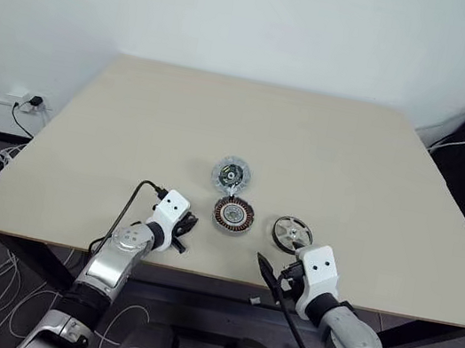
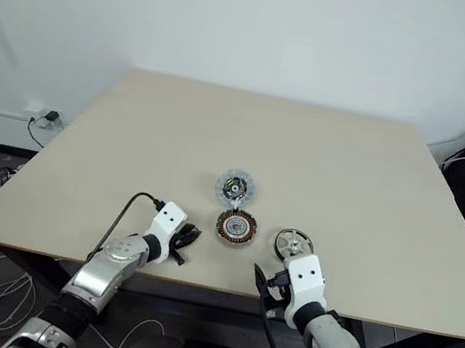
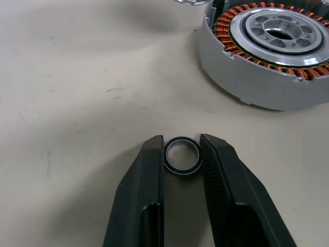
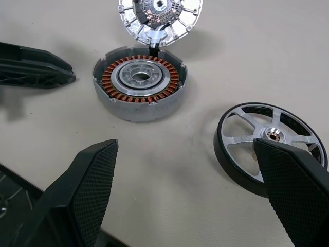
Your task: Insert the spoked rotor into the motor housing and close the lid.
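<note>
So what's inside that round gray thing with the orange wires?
Inside the winding disc, a ring of copper coils surrounds a silver hub with a dark hole in the middle. What lies below that hole is hidden.

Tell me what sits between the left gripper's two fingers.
A small black bearing lies on the table between the left gripper's fingers, seen in the left wrist view.
</note>
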